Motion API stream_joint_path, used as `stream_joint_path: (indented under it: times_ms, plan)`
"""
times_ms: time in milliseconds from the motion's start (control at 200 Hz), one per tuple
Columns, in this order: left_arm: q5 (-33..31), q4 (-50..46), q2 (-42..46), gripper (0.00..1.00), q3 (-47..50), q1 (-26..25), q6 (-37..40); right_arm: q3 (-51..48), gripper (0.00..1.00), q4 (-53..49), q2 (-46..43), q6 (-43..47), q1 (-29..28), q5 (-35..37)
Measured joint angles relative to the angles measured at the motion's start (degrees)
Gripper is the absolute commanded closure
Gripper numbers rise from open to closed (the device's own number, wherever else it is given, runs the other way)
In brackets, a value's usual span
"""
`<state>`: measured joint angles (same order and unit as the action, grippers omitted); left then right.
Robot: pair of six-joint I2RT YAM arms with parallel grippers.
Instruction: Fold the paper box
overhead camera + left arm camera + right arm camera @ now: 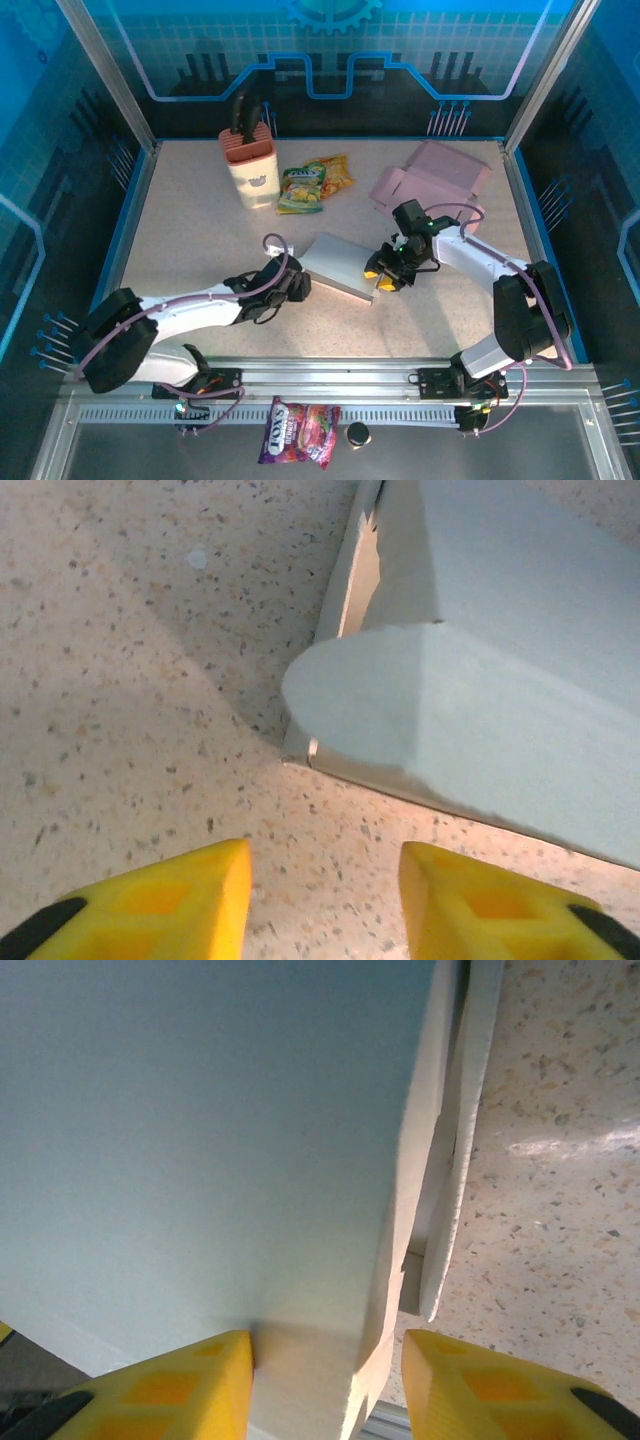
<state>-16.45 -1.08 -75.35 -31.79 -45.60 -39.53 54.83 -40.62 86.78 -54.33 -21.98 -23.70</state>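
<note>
While the paper box [338, 264] lies at the middle of the table [200, 220], both arms sit low beside it. At the box's 8 o'clock corner the left gripper [297, 284] has its fingers [190, 900] spread, with bare tabletop between them and the box's flap just ahead, untouched. At the 3 o'clock edge the right gripper [380, 276] straddles the box wall — clamped or merely around it, cannot tell.
</note>
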Motion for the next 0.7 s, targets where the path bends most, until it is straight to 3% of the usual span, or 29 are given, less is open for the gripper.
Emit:
stream_joint_path:
  times_ms: [195, 305, 405, 555, 700]
  plan:
    - [2.95, -8.33, 9.94, 0.40, 0.55, -0.09, -3.23, 0.31, 0.43, -1.20, 0.02, 2.14, -0.11, 2.29]
    - [3.39, -15.56, 17.44, 0.26, -0.72, -0.11, -4.61, 1.16, 0.33, -2.49, 0.02, 4.13, -0.11, 3.67]
    - [4.68, -23.12, 20.35, 0.24, -6.25, 1.29, -3.63, 1.53, 0.25, -2.84, -0.09, 5.57, -0.09, 4.07]
    - [10.64, -29.92, 17.66, 0.24, -17.62, 11.63, -1.73, 1.53, 0.22, -2.08, -1.81, 6.82, 0.31, 4.13]
    - [17.07, -35.76, 5.77, 0.22, -28.61, 21.40, 4.15, 0.26, 0.22, 1.73, -4.04, 6.08, 1.92, 3.19]
